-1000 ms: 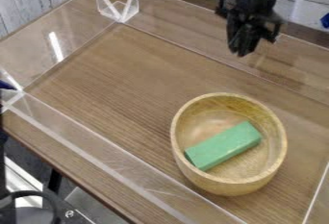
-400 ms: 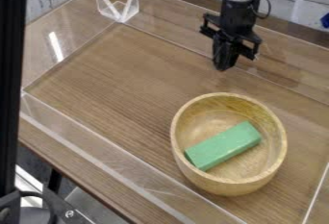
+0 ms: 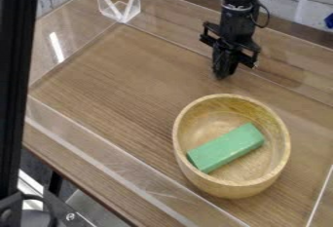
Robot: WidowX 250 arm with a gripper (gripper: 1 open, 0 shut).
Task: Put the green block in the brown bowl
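Observation:
The green block (image 3: pixel 225 146) lies flat inside the brown bowl (image 3: pixel 196 163), tilted diagonally on the bowl's floor. The bowl sits on the wooden table at the lower right. My gripper (image 3: pixel 227 69) hangs from the black arm above the table, behind the bowl and apart from it. Its fingers point down and are pressed together with nothing between them.
Clear acrylic walls (image 3: pixel 78 138) border the wooden table (image 3: pixel 104 85) on all sides. A clear plastic bracket (image 3: pixel 119 5) stands at the far left corner. A dark vertical bar (image 3: pixel 16 85) crosses the left edge of the view.
The gripper has moved left and lower, toward the middle of the table, and its fingers have closed fully. The block and bowl have stayed put.

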